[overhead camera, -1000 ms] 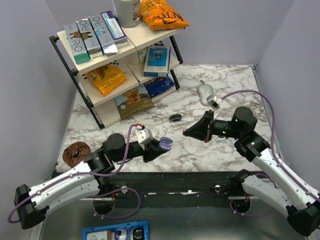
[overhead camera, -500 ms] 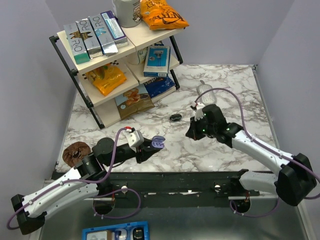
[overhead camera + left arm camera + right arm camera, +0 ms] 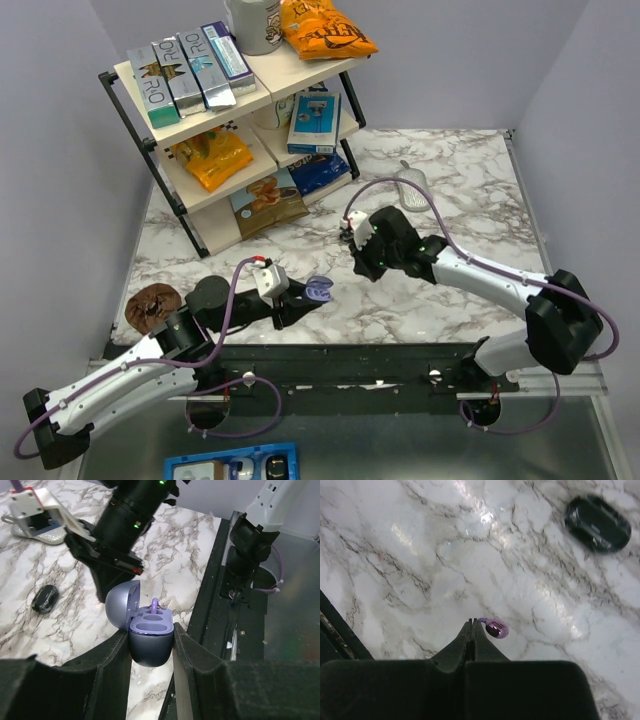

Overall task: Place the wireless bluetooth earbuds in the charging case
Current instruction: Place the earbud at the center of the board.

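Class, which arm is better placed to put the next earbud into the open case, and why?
Right. The right hand pinches a translucent purple earbud; the left hand is busy holding the open lavender plastic case.

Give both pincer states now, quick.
Left pincer: closed on the open charging case.
Right pincer: shut, pinching a purple earbud at its tips.
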`<state>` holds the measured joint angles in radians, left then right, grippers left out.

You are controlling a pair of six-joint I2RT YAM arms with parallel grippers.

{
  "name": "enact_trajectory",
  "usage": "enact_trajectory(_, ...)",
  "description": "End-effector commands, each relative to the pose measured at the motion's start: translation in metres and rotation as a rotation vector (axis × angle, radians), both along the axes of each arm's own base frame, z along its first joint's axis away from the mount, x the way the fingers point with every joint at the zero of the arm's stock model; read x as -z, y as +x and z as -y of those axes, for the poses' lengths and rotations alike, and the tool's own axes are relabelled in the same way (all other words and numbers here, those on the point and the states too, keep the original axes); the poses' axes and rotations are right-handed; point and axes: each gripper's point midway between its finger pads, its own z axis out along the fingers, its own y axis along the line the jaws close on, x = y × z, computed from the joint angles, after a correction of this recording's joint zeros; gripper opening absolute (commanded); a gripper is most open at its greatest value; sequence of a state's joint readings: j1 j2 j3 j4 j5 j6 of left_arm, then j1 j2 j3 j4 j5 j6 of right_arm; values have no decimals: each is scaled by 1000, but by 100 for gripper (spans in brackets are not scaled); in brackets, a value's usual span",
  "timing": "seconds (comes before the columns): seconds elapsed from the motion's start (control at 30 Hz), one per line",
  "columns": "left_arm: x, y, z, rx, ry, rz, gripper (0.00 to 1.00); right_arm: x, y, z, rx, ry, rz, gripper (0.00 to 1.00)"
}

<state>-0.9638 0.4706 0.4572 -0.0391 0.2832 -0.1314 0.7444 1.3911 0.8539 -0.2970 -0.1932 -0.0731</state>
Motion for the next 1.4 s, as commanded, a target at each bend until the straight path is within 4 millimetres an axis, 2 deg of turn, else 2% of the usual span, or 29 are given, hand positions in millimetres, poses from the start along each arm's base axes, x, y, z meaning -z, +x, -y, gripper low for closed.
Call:
enact_trajectory(0.0,-5,-9,2,47,-33,15,0,2,11,-35,-203,33,34,1)
enact_trajectory(0.03,-6,-9,2,47,-34,16,0,11,12,-36,-217,10,13,1)
enact_trajectory(0.07,-5,-9,2,47,-35,14,0,7,18,-44,-222,12,7,1)
enact_trajectory(0.1,-6,-9,2,49,-36,15,0,22,19,-45,-224,-10,-24,1)
enact_trajectory(0.23,-7,-10,2,50,-40,11,0,36,29,-51,-211,-56,-24,1)
enact_trajectory(0.43,-7,-9,0,41,-44,14,0,38,37,-51,-209,-65,10,1)
enact_trajectory(0.73,-3,-7,2,40,-30,8,0,61,36,-47,-176,-111,-49,4)
enact_trajectory(1.1,-7,-7,3,41,-47,14,0,58,38,-43,-143,-123,-42,22)
enact_trajectory(1.27,-8,-8,4,47,-49,11,0,56,39,-41,-126,-125,-41,27)
enact_trajectory(1.37,-9,-8,3,46,-55,17,0,39,42,-40,-105,-114,-4,30)
